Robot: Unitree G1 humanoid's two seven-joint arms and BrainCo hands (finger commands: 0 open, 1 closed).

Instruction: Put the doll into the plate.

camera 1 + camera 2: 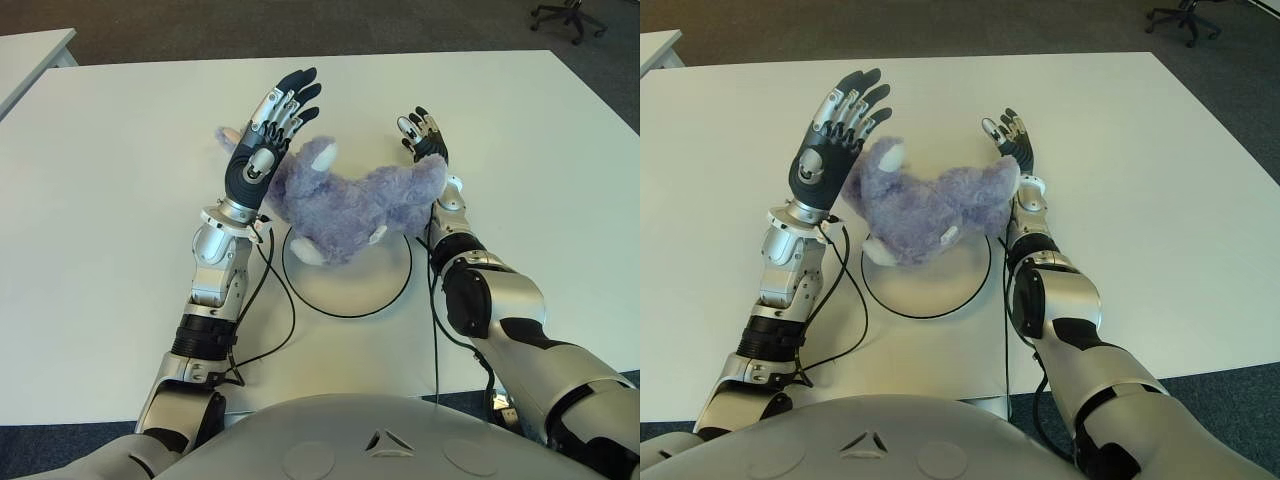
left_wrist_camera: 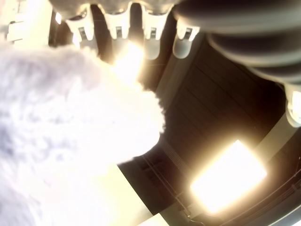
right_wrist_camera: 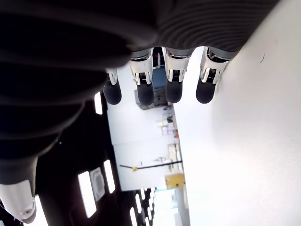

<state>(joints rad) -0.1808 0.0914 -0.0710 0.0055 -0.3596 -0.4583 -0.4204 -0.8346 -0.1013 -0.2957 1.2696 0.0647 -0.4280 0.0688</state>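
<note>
Doll: I see the purple plush doll [image 1: 340, 208] between my two robot hands, its lower part over the far rim of the plate, its upper part resting beyond it; a white-tipped ear or paw points up near my left robot hand; another white paw hangs at the plate's left edge.
Long axis: runs roughly left to right, from my left robot hand's palm across to my right robot hand, tilted a little toward the far side on the right.
Left robot hand [image 1: 268, 140]: raised upright on the doll's left side, palm facing the fur, fingers [image 1: 290, 100] extended and spread; the wrist view shows fur close against the palm side; the fingers do not wrap round the doll.
Right robot hand [image 1: 1008, 145]: on the doll's right side, fingers straight and pointing away from me; its wrist view shows four uncurled fingertips [image 3: 145, 96] with nothing held; the doll's right end sits against its inner side.
Plate [image 1: 390, 290]: white with a dark rim, just near side of both robot hands, centred in front of my torso.
Writing: no readable labels that I can make out.
Worktop [image 1: 520, 140]: white; wide bare room left, right and far side of both robot hands; a second white table edge [image 1: 35, 50] far left; an office chair [image 1: 565, 15] beyond the far right corner.
</note>
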